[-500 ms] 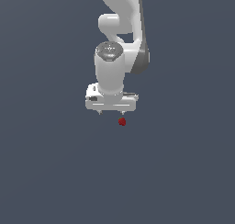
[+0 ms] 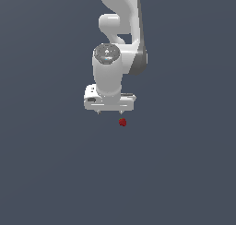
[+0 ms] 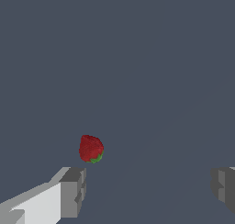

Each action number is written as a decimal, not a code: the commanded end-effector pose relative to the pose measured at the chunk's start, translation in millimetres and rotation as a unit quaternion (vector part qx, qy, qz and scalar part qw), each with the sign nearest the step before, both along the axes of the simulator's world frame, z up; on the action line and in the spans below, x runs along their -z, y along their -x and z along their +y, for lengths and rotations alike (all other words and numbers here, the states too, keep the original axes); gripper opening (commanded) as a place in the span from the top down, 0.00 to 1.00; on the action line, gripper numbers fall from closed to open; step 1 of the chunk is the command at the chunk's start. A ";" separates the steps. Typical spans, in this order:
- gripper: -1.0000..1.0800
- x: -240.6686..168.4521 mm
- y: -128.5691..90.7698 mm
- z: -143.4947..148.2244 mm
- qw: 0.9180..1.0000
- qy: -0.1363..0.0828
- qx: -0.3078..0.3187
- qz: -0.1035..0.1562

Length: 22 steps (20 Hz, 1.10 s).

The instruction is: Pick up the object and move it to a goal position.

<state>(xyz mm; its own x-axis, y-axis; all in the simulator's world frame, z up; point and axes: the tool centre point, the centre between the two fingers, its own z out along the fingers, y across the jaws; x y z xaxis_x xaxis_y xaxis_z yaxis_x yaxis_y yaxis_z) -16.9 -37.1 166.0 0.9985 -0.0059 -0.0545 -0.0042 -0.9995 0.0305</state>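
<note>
- The small dark red, lumpy, strawberry-like object (image 2: 122, 122) is lying on the plain dark grey-blue surface (image 2: 50, 173), just below the middle of the exterior view.
- In the wrist view, the object (image 3: 91, 148) is showing a bit of green at one end and is sitting close to one grey fingertip (image 3: 73, 191), not touching it and not between the two.
- The white gripper (image 2: 109, 112) is hovering just above the object, which is lying under the fingertip on the exterior view's right.
- The jaws are standing wide apart, holding nothing.
- The white, rounded robot arm (image 2: 120, 16) is reaching down from the top of the frame.
</note>
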 end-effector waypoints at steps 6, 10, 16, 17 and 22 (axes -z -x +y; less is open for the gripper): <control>0.04 3.3 2.3 -0.7 1.000 0.000 -0.002 0.003; 0.04 12.5 4.6 5.3 1.000 -0.001 -0.001 0.000; 0.04 36.8 11.8 22.0 1.000 -0.005 0.002 -0.008; 0.04 42.0 13.7 25.6 1.000 -0.006 0.003 -0.010; 0.04 68.2 25.0 43.9 1.000 -0.010 0.007 -0.019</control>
